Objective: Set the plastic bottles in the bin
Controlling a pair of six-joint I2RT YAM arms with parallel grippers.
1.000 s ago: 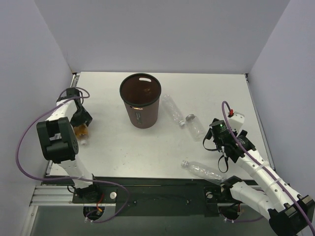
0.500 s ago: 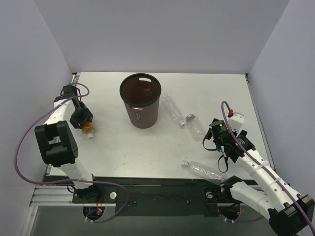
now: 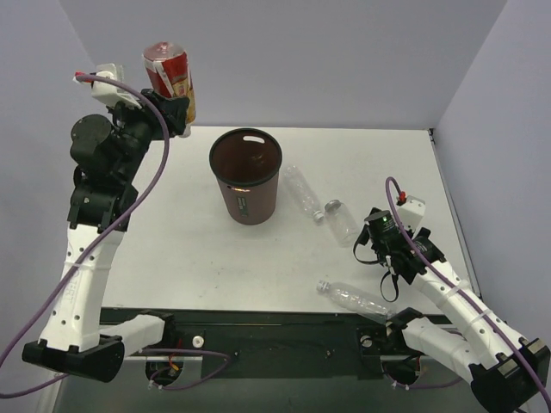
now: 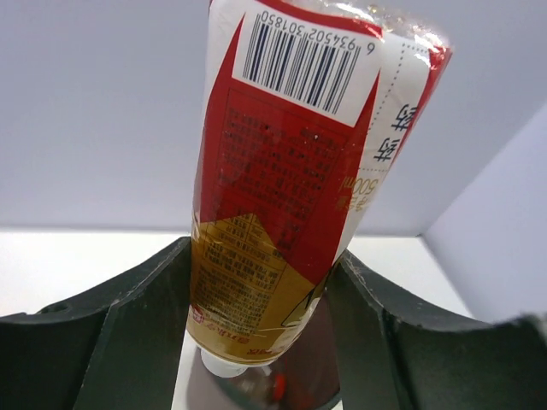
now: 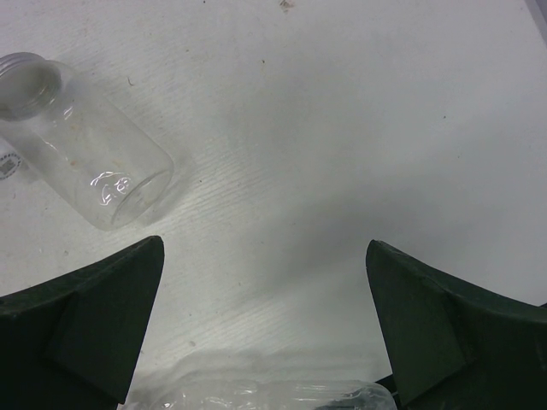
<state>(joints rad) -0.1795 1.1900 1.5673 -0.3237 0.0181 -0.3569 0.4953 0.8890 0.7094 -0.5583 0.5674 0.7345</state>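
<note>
My left gripper [image 3: 177, 114] is raised high over the table's back left, shut on a plastic bottle [image 3: 169, 73] with a red and gold label. In the left wrist view this bottle [image 4: 286, 179] stands cap down between my fingers [image 4: 145, 299]. The dark brown bin [image 3: 247, 176] stands upright right of it. On the table lie three clear bottles: a long one [image 3: 303, 194] beside the bin, a short one [image 3: 341, 221], and a long one [image 3: 353, 298] near the front edge. My right gripper [image 3: 365, 247] hovers open between these last two, holding nothing; its view shows the short bottle [image 5: 85, 145].
Grey walls close the table [image 3: 189, 258] in at the back and on both sides. A black rail [image 3: 275, 323] runs along the front edge between the arm bases.
The left gripper closed on the red and gold bottle at the table's left edge and lifted it high towards the bin. The right arm has not moved.
</note>
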